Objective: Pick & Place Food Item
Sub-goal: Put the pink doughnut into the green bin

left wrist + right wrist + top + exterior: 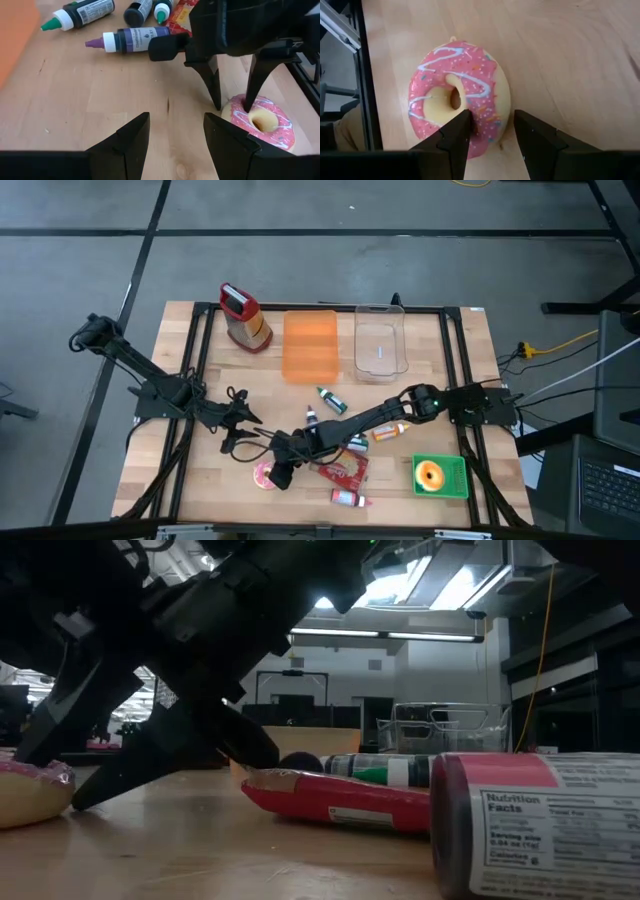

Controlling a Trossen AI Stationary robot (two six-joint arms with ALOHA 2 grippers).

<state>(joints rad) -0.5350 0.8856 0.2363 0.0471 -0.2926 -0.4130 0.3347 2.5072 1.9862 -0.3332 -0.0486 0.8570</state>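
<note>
High view: a wooden surface [200, 480] framed by black rails carries two containers at its far side. An orange tray [310, 345] lies flat with nothing in it. Just beside it stands a clear plastic bin [380, 342], which appears to hold nothing either. A red-topped box [243, 315] stands near the orange tray. At the near right, a green tray [442, 476] holds an orange-glazed doughnut [430, 474]. Small colouring bottles [331, 399] and a red packet [345, 471] lie loose in the middle. The right arm reaches across the surface, and its right tool [278, 476] sits over a pink doughnut [264, 474] at the near edge. The left tool [240, 442] hovers just beside it.

Low view: the pink doughnut [30, 790] rests on the surface at the left edge, with dark fingers slanting down next to it. The red packet [335, 802] lies further right.

Left wrist view: the left tool [172, 140] is spread apart and grips nothing. Beyond it, one finger of the right tool rests on the glaze beside the hole of the pink doughnut [267, 125], the other outside the ring.

Right wrist view: the right tool [492, 137] straddles the outer edge of the pink doughnut [457, 102], fingers apart, not yet clamped.
</note>
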